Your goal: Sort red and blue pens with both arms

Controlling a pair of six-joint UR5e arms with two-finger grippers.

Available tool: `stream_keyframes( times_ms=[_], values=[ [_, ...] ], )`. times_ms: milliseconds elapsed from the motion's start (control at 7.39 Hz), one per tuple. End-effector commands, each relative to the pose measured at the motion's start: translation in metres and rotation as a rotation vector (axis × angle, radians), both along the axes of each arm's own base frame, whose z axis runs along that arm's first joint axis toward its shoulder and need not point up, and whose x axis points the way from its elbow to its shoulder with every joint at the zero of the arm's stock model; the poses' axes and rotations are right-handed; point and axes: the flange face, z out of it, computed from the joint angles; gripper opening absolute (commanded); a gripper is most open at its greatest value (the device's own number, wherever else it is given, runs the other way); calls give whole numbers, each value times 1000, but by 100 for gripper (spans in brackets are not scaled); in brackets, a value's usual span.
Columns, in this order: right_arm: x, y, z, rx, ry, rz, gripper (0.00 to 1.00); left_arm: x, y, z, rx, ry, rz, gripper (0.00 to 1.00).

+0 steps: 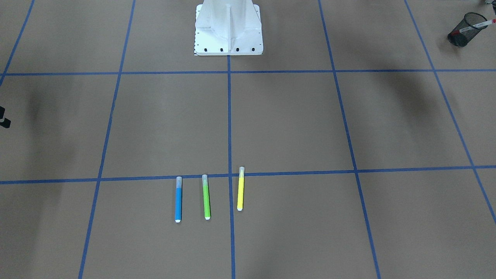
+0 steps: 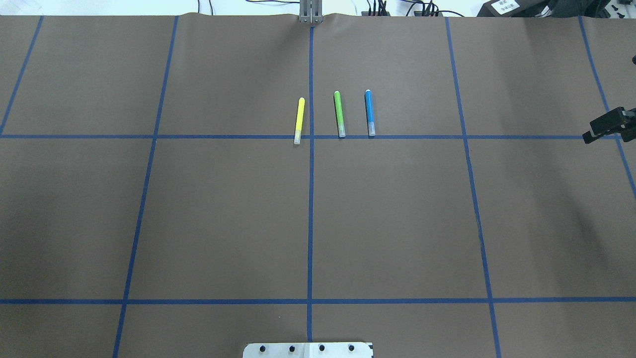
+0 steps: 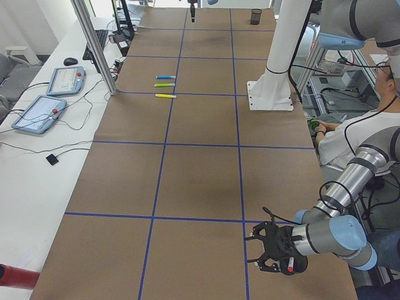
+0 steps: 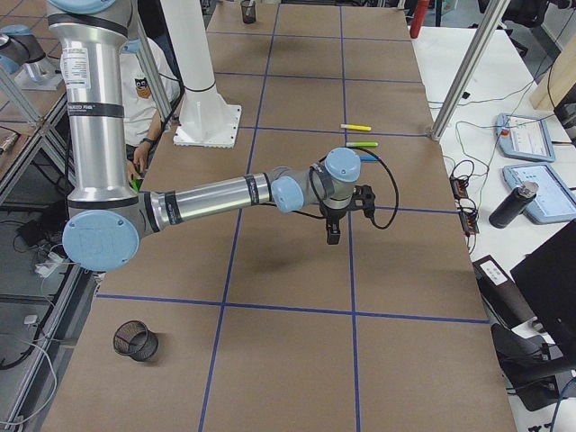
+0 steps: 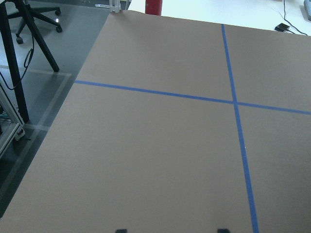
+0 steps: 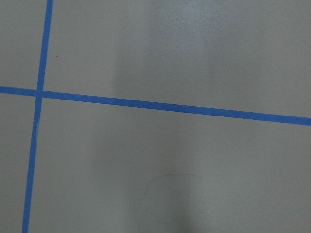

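Note:
The blue pen [image 1: 178, 199] [image 2: 370, 113] lies flat on the brown table beside a tape line, untouched. The red pen [image 1: 481, 24], white with a red cap, sticks out of a black mesh cup [image 1: 465, 29] at the table's end on my left. In the exterior left view my left gripper [image 3: 265, 250] hovers there. The left wrist view shows that left gripper [image 5: 171, 231] open, its tips wide apart and nothing between them. My right gripper [image 2: 608, 124] [image 4: 333, 229] hangs over bare table far to the right of the blue pen. That gripper is open.
A green marker [image 1: 206, 197] and a yellow marker [image 1: 240, 188] lie parallel to the blue pen. The white pedestal [image 1: 228, 29] stands at the robot's side. A second mesh cup [image 4: 135, 340] sits at the right end. A person [image 3: 350, 134] sits beside the table.

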Motion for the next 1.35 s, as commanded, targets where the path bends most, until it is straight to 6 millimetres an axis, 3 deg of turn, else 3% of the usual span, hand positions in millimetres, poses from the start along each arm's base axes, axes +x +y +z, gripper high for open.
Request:
stream_keyframes(
  times_ms=[0, 270, 406, 541, 676, 811, 947, 1082, 1217],
  values=[
    [-24, 2, -8, 0, 0, 40, 100, 0, -110, -50, -53, 21, 135, 70],
    [-75, -7, -38, -4, -8, 82, 100, 35, -220, -97, -96, 31, 289, 71],
    [-110, -17, -75, -23, -42, 101, 100, 64, -273, -128, -123, 34, 367, 73],
    [-149, -24, -113, -21, -54, 136, 100, 93, -311, -153, -148, 37, 426, 74],
    [-192, -32, -137, -2, -36, 158, 100, 124, -346, -178, -165, 37, 477, 77],
    [-229, -50, -157, -13, -43, 160, 100, 164, -375, -201, -191, 56, 507, 78],
    [-268, -66, -179, -22, -40, 165, 100, 193, -389, -207, -201, 63, 540, 89],
    [-295, -81, -187, -14, -18, 168, 99, 199, -392, -210, -197, 63, 549, 96],
    [-316, -100, -194, -14, 6, 176, 99, 201, -393, -208, -196, 63, 558, 96]
  ],
)
